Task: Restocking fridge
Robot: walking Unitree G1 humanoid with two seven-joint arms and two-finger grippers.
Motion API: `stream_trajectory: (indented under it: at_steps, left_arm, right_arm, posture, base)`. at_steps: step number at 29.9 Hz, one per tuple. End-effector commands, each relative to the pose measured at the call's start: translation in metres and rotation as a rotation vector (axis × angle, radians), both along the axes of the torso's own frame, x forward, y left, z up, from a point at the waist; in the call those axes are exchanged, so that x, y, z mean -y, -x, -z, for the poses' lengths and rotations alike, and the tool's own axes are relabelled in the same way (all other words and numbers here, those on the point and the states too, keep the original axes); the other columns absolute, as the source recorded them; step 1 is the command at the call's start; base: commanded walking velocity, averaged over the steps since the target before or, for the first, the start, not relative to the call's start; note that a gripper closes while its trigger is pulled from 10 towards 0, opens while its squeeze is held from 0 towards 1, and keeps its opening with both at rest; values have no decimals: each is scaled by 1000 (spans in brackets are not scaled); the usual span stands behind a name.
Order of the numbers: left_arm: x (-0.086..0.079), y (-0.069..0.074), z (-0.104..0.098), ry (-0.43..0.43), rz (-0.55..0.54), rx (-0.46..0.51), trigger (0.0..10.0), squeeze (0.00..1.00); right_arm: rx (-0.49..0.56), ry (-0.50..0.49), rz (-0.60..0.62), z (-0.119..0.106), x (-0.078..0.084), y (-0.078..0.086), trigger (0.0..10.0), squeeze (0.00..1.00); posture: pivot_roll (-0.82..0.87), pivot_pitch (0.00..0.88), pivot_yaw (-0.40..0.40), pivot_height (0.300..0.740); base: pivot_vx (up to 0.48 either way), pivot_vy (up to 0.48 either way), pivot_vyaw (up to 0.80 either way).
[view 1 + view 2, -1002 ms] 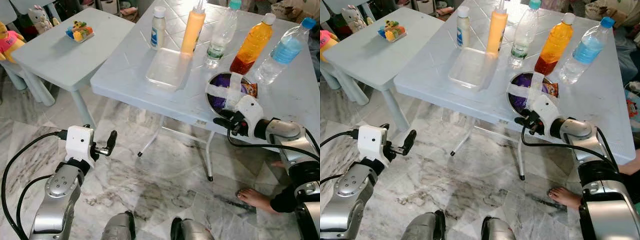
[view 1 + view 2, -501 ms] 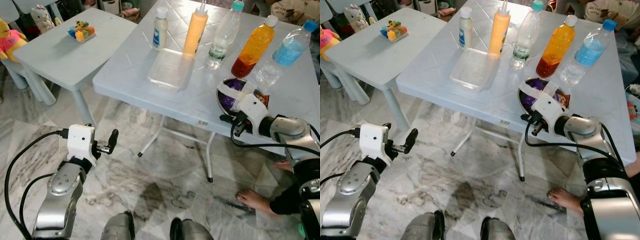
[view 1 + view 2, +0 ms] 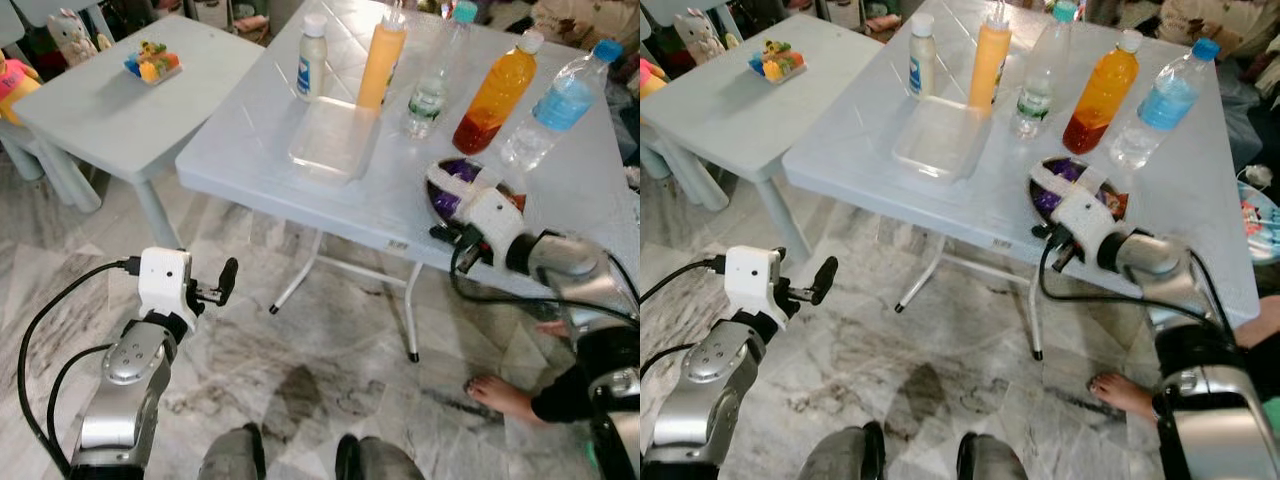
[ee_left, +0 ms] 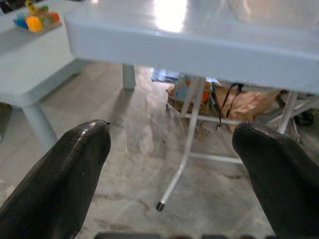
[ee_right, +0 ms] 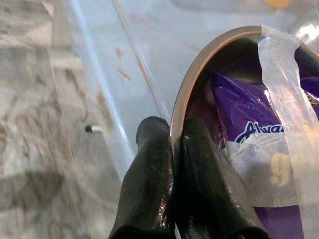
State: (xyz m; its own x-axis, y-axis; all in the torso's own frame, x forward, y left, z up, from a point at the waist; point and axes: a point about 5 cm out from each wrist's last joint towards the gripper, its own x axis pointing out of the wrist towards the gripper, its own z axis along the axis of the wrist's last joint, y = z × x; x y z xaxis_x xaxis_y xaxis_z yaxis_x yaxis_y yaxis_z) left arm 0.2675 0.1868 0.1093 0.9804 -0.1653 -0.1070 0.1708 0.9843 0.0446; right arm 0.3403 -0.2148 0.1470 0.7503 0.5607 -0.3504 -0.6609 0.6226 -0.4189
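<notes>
A metal bowl (image 3: 470,187) holding purple snack packets (image 5: 251,114) and crossed by strips of white tape (image 5: 281,94) is seen on the pale blue folding table (image 3: 250,150), at its near edge toward the robot's right. The bowl's rim is pinched by the right gripper (image 5: 174,164), 1 black finger being set outside the rim and 1 inside it, the 2 closed tight on the metal.

Beyond the bowl, along the far part of the table, 5 bottles are lined up: a blue-tinted water bottle (image 3: 560,105) and an orange drink bottle (image 3: 495,90) just behind the bowl, then a clear water bottle (image 3: 435,70), an orange squeeze bottle (image 3: 380,60) and a small white bottle (image 3: 311,58) further to the left of it. A clear plastic container (image 3: 335,138) is laid flat in front of the squeeze bottle, well to the left of the bowl.

The left gripper (image 4: 172,164) is held at about table height over the marble floor (image 3: 320,350), in front of the table and well apart from the bowl, with its fingers (image 4: 65,174) spread wide and nothing between them.

A smaller table (image 3: 90,110) carrying a tray of colourful toys (image 3: 152,62) is stood far to the left of the bowl. A person's bare foot (image 3: 505,395) is seen on the floor below the bowl's side of the table.
</notes>
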Motion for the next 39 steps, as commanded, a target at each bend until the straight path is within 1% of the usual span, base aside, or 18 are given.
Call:
stream_trajectory:
  at_steps: [1,2,3,4,6,7,10,11,12,13,15,20,21,27,31,35,39]
  left_arm:
    - [-3,1,-1,0,-13,-6,10000,0]
    - [-5,1,-1,3,-23,-6,10000,0]
    - [-5,1,-1,3,-23,-6,10000,0]
    - [-7,1,0,0,-26,-7,10000,0]
    - [-7,1,0,-4,-23,-6,10000,0]
    - [-5,1,-1,-8,-20,1,10000,0]
    - [-5,1,-2,-8,-26,4,10000,0]
    - [-6,1,-1,-7,-40,-2,10000,0]
    - [-7,2,-1,-6,-42,-5,10000,0]
    - [-7,3,0,-7,-42,-7,10000,0]
    - [-5,5,3,-8,-34,-17,10000,0]
    - [-3,6,6,-7,-31,-22,10000,0]
    - [-3,6,6,-7,-31,-22,10000,0]
    - [1,7,9,-4,-27,-31,10000,0]
    - [3,6,10,-4,-25,-31,10000,0]
    - [3,6,11,-4,-25,-32,10000,0]
    - [3,7,12,-6,-29,-34,10000,0]
  right_arm:
    - [-49,-41,-14,12,-10,6,0,0]
    - [-46,-50,-19,12,-15,7,0,0]
    - [-46,-50,-19,12,-15,7,0,0]
    - [-42,-50,-24,15,-20,10,0,0]
    - [-41,-50,-25,19,-23,13,0,0]
    - [-47,-73,-4,23,-26,16,0,0]
    - [-46,-83,13,28,-32,18,0,0]
    - [-28,-79,10,29,-37,20,2706,0]
    - [-21,-82,12,29,-40,20,10000,0]
    - [-13,-95,13,28,-43,21,10000,0]
    - [3,-153,8,26,-53,23,10000,0]
    - [12,-193,20,29,-61,29,10000,0]
    - [12,-193,20,29,-61,29,10000,0]
    - [-1,-229,34,36,-72,39,10000,0]
    - [-52,-249,13,44,-82,49,10000,0]
    - [-76,-250,-6,48,-87,55,10000,0]
    - [-80,-258,2,51,-91,61,10000,0]
  posture:
    - [44,157,-64,740]
    - [44,157,-63,740]
    - [44,157,-63,740]
    - [51,155,-57,740]
    - [57,155,-56,740]
    - [64,155,-62,740]
    - [66,153,-62,740]
    - [66,152,-63,740]
    - [66,151,-63,740]
    - [66,150,-63,740]
    - [69,143,-65,740]
    - [73,129,-70,740]
    - [73,129,-70,740]
    - [72,109,-74,740]
    - [71,99,-78,740]
    - [71,96,-80,740]
    - [71,90,-83,740]
  base:
    - [0,0,0]
    - [0,0,0]
    - [0,0,0]
    - [0,0,0]
    - [0,0,0]
    - [0,0,0]
    - [0,0,0]
    - [0,0,0]
    - [0,0,0]
    - [0,0,0]
    - [0,0,0]
    - [0,0,0]
    - [0,0,0]
    - [-272,0,0]
    - [-282,0,0]
    - [-283,0,0]
    - [-282,0,0]
